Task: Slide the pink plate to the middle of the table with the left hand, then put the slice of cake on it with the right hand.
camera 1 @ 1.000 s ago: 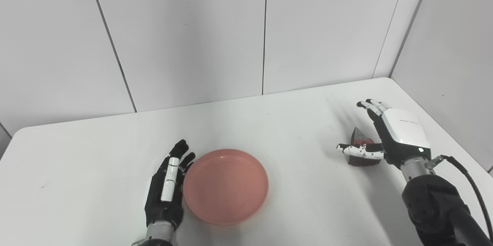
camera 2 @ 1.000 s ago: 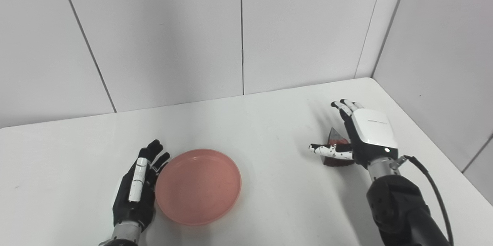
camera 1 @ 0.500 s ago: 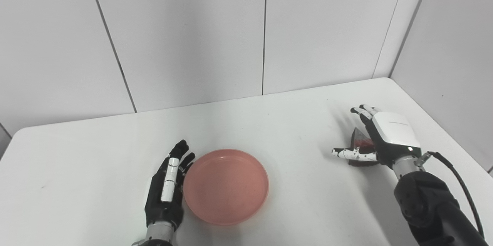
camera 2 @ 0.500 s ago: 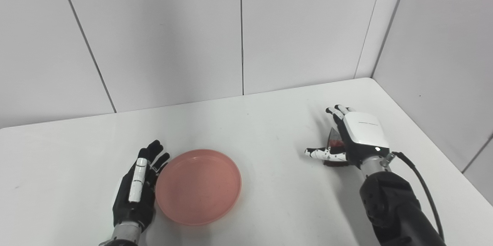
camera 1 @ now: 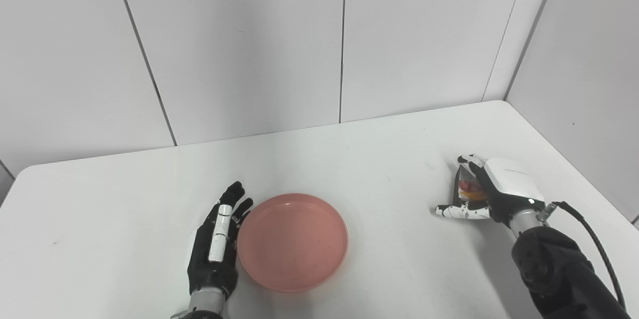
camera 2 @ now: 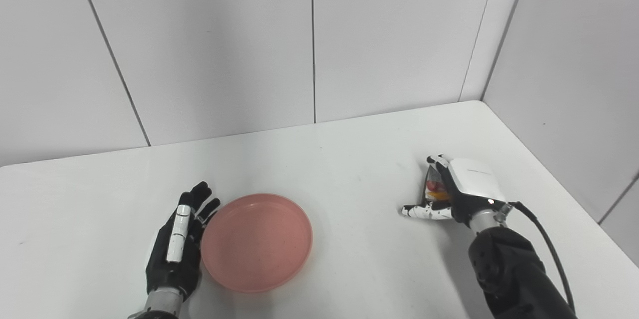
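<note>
Black robot hand (camera 1: 214,251) with white segments; white-backed other (camera 1: 501,189), black cable (camera 1: 594,239).

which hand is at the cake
The right hand: its fingers curl over the cake. The left hand is on edge beside the pink plate.

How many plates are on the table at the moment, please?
1. A single pink plate sits near the table's front middle, right beside the left robot hand. None appears hidden.
</note>
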Action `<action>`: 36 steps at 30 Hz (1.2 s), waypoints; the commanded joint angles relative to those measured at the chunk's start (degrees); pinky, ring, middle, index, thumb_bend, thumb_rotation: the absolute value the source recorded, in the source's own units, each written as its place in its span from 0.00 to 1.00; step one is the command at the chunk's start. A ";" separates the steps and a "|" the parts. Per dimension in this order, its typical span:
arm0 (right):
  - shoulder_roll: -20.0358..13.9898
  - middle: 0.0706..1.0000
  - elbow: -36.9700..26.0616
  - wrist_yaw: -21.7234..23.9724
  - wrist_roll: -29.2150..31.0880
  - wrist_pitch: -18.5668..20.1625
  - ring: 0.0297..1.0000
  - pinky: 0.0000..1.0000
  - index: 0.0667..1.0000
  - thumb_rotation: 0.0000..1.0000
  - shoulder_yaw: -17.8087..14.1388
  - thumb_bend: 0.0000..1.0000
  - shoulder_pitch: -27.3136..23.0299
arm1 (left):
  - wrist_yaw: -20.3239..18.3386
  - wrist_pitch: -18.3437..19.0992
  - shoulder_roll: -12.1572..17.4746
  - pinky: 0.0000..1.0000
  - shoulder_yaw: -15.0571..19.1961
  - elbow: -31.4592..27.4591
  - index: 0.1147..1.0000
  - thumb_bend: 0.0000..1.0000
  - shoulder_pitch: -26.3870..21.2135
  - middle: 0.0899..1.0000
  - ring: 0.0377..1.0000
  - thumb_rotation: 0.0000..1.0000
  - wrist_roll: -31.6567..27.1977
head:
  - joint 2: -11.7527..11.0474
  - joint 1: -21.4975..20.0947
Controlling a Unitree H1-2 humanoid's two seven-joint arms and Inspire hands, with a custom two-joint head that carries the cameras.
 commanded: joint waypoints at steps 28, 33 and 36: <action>-1.63 0.38 4.09 -12.24 7.53 -10.38 0.31 0.27 0.43 0.26 0.83 0.63 -0.29 | 0.15 3.27 -0.22 0.89 -0.60 -1.17 0.77 0.73 0.87 0.90 0.87 0.72 0.24 | 0.42 0.14; -1.60 0.31 4.17 -11.95 7.92 -10.61 0.25 0.21 0.44 0.16 1.26 0.52 -0.39 | 0.34 3.49 -0.25 0.87 -0.84 -1.45 0.77 0.72 1.06 0.90 0.87 0.73 0.57 | 0.50 0.15; -1.87 0.28 4.08 -11.80 7.88 -10.99 0.22 0.19 0.43 0.16 1.59 0.52 -0.27 | 0.41 3.55 -0.23 0.86 -0.87 -1.47 0.77 0.72 1.09 0.90 0.86 0.73 0.66 | 0.50 0.15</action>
